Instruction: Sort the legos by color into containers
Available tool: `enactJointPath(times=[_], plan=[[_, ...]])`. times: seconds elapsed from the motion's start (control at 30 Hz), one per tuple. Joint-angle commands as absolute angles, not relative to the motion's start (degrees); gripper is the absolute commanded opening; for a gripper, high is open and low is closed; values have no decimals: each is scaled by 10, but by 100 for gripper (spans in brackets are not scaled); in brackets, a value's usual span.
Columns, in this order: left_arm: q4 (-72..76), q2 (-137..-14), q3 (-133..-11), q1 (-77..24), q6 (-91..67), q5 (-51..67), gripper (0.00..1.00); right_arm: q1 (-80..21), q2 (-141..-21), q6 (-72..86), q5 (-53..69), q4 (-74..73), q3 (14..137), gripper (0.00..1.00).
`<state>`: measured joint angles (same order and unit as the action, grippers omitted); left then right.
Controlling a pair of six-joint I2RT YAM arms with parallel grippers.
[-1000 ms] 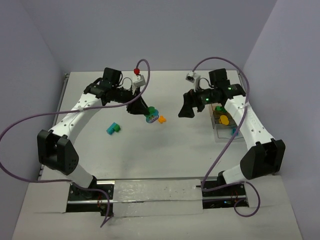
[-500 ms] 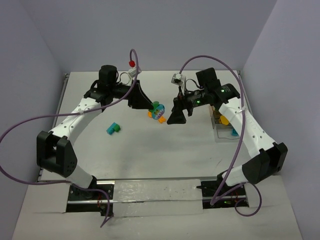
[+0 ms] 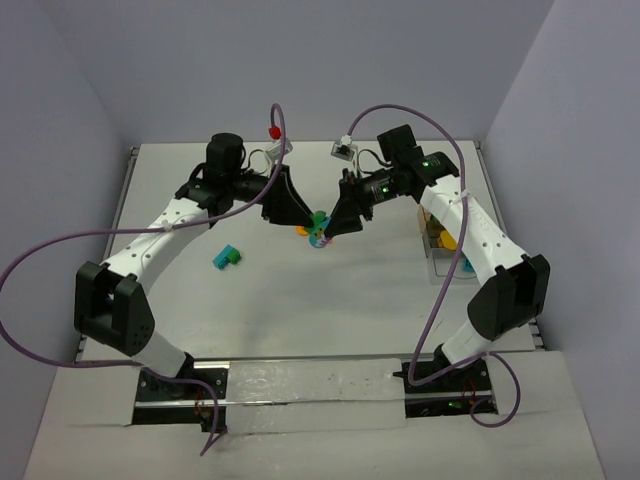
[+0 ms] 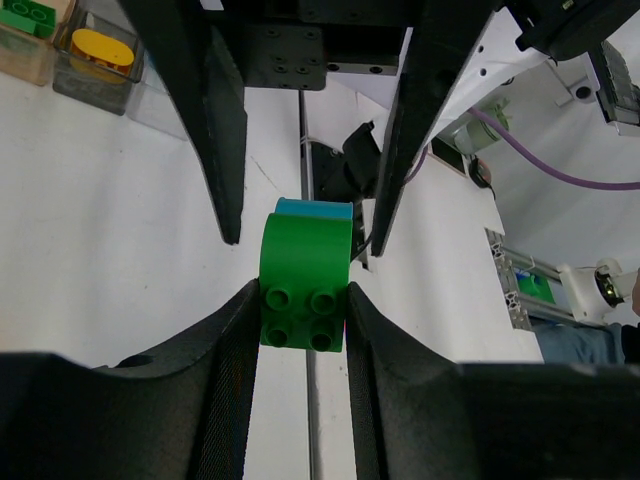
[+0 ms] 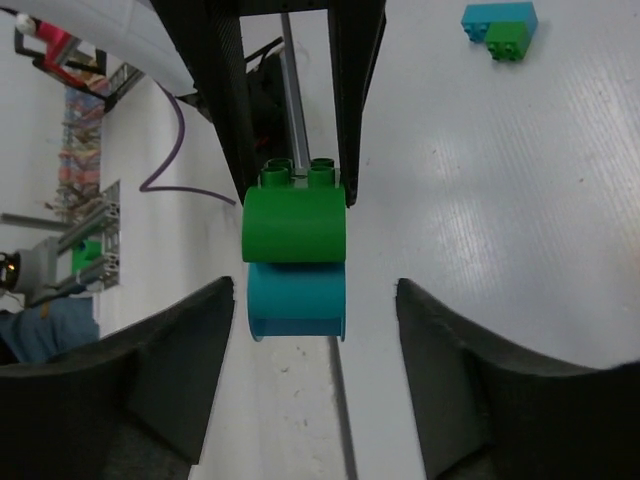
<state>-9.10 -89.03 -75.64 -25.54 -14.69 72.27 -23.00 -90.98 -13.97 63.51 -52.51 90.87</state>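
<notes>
Swinging in from beside the containers, the right claw (image 5: 314,288) now meets the left claw (image 4: 302,296) over the middle of the table (image 3: 300,320), and the left claw has lifted its catch clear of the surface and turned it toward its partner. That catch is a two-piece stack. The left claw is clamped tight on the stud end of the green brick (image 5: 295,225). The teal brick (image 5: 297,302) joined to it pokes out ahead, between the right claw's fingers (image 5: 190,380). Those fingers are spread wide and not yet touching it. This looks like the setup for a two-handed pull, since the colours cannot be sorted while stuck together. The containers sit well behind the right claw, beside its forearm, and far ahead of the left claw. The tan box (image 4: 30,62) holds a green block (image 4: 28,14), and the adjoining clear box (image 4: 105,88) holds a yellow-orange round piece (image 4: 95,45); anything deeper in either is hidden. A teal-and-green blocky pair (image 3: 227,257) lies on the table well apart from the left claw, waiting its turn.
</notes>
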Motion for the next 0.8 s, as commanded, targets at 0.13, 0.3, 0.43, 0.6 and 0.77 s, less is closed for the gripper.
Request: enactJointPath(times=[0.13, 0.3, 0.43, 0.6, 0.77], plan=[[-22, -877, -755, -258, -185, 742, 0, -233, -898, -146, 649, -521, 919, 38], [-27, -879, -757, -254, -185, 735, 0, -231, -884, -160, 624, -522, 905, 0], [-4, -880, -754, -226, -208, 732, 0, -216, -859, -196, 613, -546, 874, 0], [-2, -889, -771, -199, -195, 718, 0, -167, -833, -248, 591, -596, 831, 0], [-57, -887, -771, -201, -145, 664, 0, -55, -798, -284, 540, -624, 791, 0]])
